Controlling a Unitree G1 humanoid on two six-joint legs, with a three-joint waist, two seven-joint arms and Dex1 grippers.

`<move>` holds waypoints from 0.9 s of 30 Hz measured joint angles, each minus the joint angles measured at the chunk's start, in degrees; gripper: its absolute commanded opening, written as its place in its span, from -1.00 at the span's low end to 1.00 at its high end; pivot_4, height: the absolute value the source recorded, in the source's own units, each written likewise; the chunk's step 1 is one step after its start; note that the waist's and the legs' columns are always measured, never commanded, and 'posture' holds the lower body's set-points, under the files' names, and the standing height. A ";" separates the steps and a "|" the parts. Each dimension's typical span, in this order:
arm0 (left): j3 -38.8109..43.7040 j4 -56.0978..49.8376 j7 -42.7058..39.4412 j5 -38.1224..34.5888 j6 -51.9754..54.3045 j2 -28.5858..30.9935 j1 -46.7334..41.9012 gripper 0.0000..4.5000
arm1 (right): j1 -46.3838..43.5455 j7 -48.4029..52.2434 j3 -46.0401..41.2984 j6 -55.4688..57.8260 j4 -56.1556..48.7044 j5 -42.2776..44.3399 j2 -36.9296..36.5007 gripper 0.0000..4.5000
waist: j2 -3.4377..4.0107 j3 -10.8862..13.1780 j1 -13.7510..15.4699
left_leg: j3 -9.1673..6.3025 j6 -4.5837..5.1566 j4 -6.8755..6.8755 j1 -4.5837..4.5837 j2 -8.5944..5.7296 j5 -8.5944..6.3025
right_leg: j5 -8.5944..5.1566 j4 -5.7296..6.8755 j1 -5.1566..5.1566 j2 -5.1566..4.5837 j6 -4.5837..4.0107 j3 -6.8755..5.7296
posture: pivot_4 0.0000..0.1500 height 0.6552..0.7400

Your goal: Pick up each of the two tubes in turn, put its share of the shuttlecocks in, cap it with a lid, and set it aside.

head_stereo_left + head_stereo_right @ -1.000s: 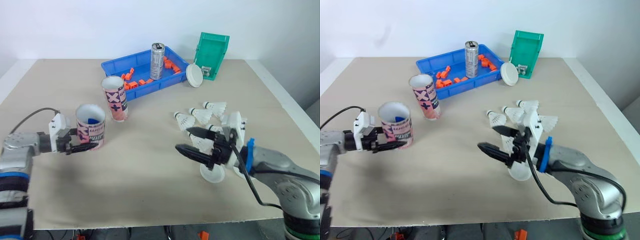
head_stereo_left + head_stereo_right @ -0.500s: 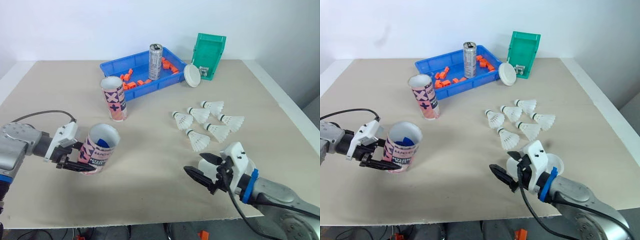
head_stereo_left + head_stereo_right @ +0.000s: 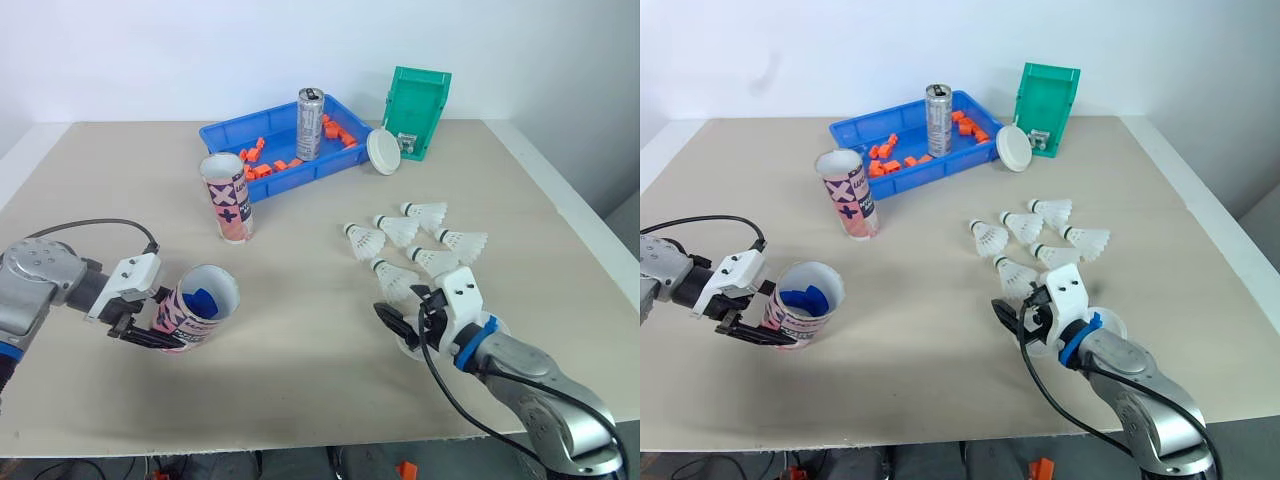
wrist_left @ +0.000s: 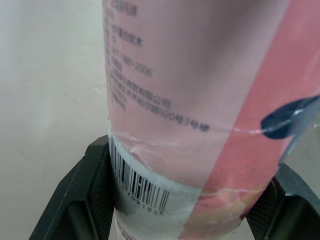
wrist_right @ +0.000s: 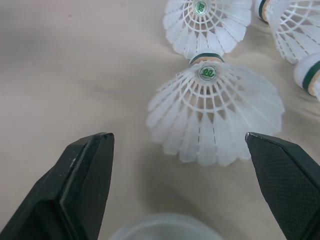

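Left gripper (image 3: 162, 320): jaws pinching the pink-and-white printed cardboard tube (image 3: 200, 305) near its base. The tube is lifted and tipped, with its open mouth turned toward the right arm. Something blue shows inside (cannot tell what); no feathers.

Right gripper (image 5: 177, 137): jaws spread wide and empty. The nearest white feathered shuttlecock (image 5: 215, 115) lies just beyond the jaws, not touched. A round white plastic lid (image 3: 410, 346) lies flat beneath them.

Beyond that shuttlecock are five more (image 3: 430, 235), loose in a cluster. My count is six out, none loaded.

Well beyond the left jaws, a second matching tube (image 3: 229, 197) stands upright, open and uncapped.

Judgement: early. First tube in hand; filling, capping and setting aside all remain for both.

Far end: a blue plastic tray (image 3: 222, 134) of orange bits with a silver drinks can (image 3: 312, 122), and a second white lid (image 3: 387, 152) leaning on a green plastic bin (image 3: 422, 110).

Beige matte tabletop (image 3: 300, 340), plain white wall behind.
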 measured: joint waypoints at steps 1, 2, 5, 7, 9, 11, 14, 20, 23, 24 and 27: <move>0.17 -0.05 0.00 0.09 0.00 0.00 0.17 0.23 | -1.68 0.07 1.82 -0.92 1.61 -1.32 1.14 1.00 | 0.04 -0.02 0.01 | 0.00 0.00 0.00 0.00 0.07 0.00 | 0.01 0.00 0.00 0.09 -0.02 0.00 | 1.00 1.00; 0.17 -0.08 0.00 0.12 0.00 -0.01 0.17 0.23 | -1.85 0.07 1.95 -0.99 1.76 -1.48 1.20 1.00 | 0.04 -0.02 0.01 | 0.00 0.00 0.00 0.00 0.08 0.00 | 0.01 0.00 0.00 0.10 -0.03 0.01 | 1.00 1.00; 0.66 -0.34 0.01 0.38 0.05 -0.04 0.49 0.23 | -3.99 -0.02 2.80 -2.44 4.83 -3.54 2.79 1.00 | 0.06 -0.02 0.01 | 0.00 0.00 0.00 0.00 0.13 0.00 | 0.02 0.00 0.00 0.17 -0.05 0.01 | 1.00 1.00; 1.01 -0.49 0.07 0.49 0.13 -0.15 0.76 0.23 | -4.70 -0.05 3.13 -2.78 5.82 -4.26 3.50 1.00 | 0.08 -0.03 0.01 | -0.01 0.00 0.00 0.00 0.18 0.00 | 0.02 0.01 0.00 0.23 -0.07 0.01 | 1.00 1.00; 1.43 -0.67 0.21 0.63 0.39 -0.25 1.00 0.22 | -5.74 -0.09 4.15 -3.52 7.21 -5.63 4.17 0.77 | 0.10 -0.03 0.01 | -0.02 0.00 -0.01 0.01 0.22 0.00 | 0.03 0.01 -0.01 0.29 -0.09 0.02 | 1.00 1.00; 1.75 -1.12 0.37 0.93 0.56 -0.36 1.21 0.22 | -6.32 -0.24 4.67 -4.07 8.37 -6.78 4.63 0.51 | 0.10 -0.03 0.01 | -0.02 0.00 -0.01 0.01 0.24 0.00 | 0.03 0.01 -0.01 0.31 -0.10 0.02 | 1.00 1.00; 2.25 -2.39 0.96 1.13 1.24 -0.42 1.77 0.22 | -6.65 -0.58 4.75 -4.92 9.55 -8.69 5.11 -0.13 | 0.10 -0.03 0.02 | -0.02 0.00 -0.01 0.00 0.23 0.00 | 0.02 0.01 -0.01 0.30 -0.10 0.03 | 1.00 1.00; 2.86 -2.92 1.18 1.29 2.33 -0.78 2.12 0.22 | -6.88 0.35 4.65 -5.18 9.31 -9.44 5.36 -0.97 | 0.10 -0.03 0.03 | -0.02 0.00 0.00 -0.01 0.23 0.00 | 0.02 0.01 -0.01 0.31 -0.11 0.03 | 1.00 1.00; 3.39 -3.05 1.27 1.58 2.70 -1.39 2.35 0.22 | -6.83 3.14 4.42 -5.17 6.35 -7.97 4.46 -0.97 | 0.14 -0.02 0.10 | -0.02 0.00 0.00 -0.02 0.23 0.00 | 0.02 0.01 -0.01 0.30 -0.10 0.03 | 1.00 1.00; 3.49 -3.05 1.29 1.73 2.69 -1.70 2.33 0.22 | -6.87 5.11 4.54 -5.36 5.17 -7.47 3.11 -0.97 | 0.17 -0.03 0.20 | -0.02 0.00 0.00 -0.02 0.21 0.00 | 0.02 0.00 0.00 0.30 -0.10 0.04 | 1.00 1.00; 3.66 -3.02 1.30 2.23 2.82 -2.78 1.91 0.22 | -8.45 11.84 5.00 -7.12 3.08 -7.00 -2.64 -0.97 | 0.22 -0.04 0.45 | 0.00 0.00 0.08 -0.02 0.19 0.00 | 0.02 0.00 0.05 0.28 -0.09 0.06 | 1.00 1.00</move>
